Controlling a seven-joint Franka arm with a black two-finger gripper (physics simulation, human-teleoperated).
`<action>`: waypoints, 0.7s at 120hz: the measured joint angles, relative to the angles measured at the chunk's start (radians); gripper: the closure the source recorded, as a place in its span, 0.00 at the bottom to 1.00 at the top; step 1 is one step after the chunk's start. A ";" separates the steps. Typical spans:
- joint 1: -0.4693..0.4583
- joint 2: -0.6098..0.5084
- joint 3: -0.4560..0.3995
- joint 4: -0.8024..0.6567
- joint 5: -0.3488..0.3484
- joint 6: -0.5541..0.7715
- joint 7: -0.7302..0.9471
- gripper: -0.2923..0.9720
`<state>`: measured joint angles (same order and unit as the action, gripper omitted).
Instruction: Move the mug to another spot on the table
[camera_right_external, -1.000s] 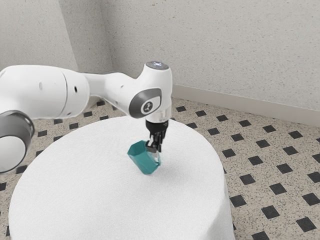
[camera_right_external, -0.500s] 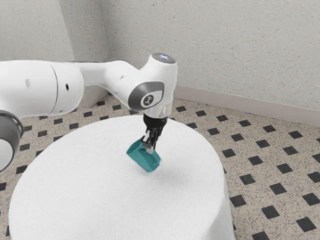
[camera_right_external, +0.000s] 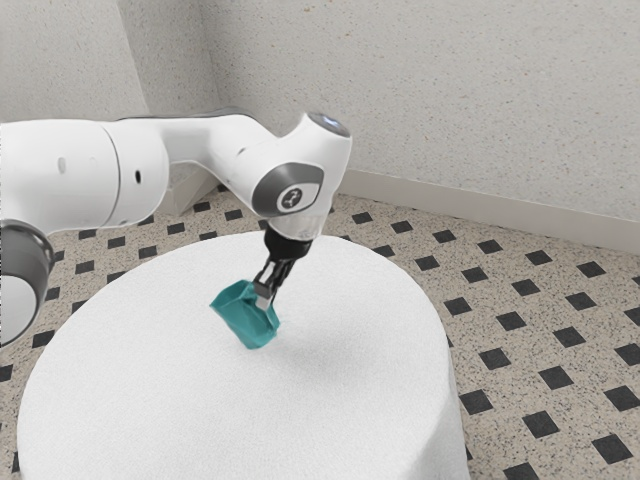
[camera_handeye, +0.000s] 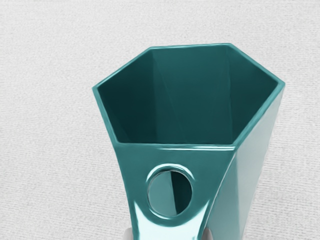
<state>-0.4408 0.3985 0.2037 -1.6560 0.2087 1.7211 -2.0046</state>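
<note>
Round white surface (camera_right_external: 370, 400): open cloth lies on every side of the tilted teal mug (camera_right_external: 243, 318), widest toward the exterior view's right and the near edge. The arm (camera_right_external: 190, 165) overhangs the exterior view's left side. The wall (camera_right_external: 450, 90) stands well behind the far rim.

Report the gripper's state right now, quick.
Gripper: jaws closed on the handle of the glossy teal hexagonal mug, which it holds tilted.

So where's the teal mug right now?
In the exterior view the mug is held tilted in the jaws, over the middle of the round white table.
</note>
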 joint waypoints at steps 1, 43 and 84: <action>0.000 0.001 0.001 0.000 0.001 -0.003 0.000 0.80; -0.005 -0.013 0.022 -0.036 0.023 -0.084 -0.012 0.80; -0.015 -0.010 0.034 -0.070 0.028 -0.103 -0.028 0.80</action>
<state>-0.4553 0.3887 0.2380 -1.7256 0.2367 1.6184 -2.0324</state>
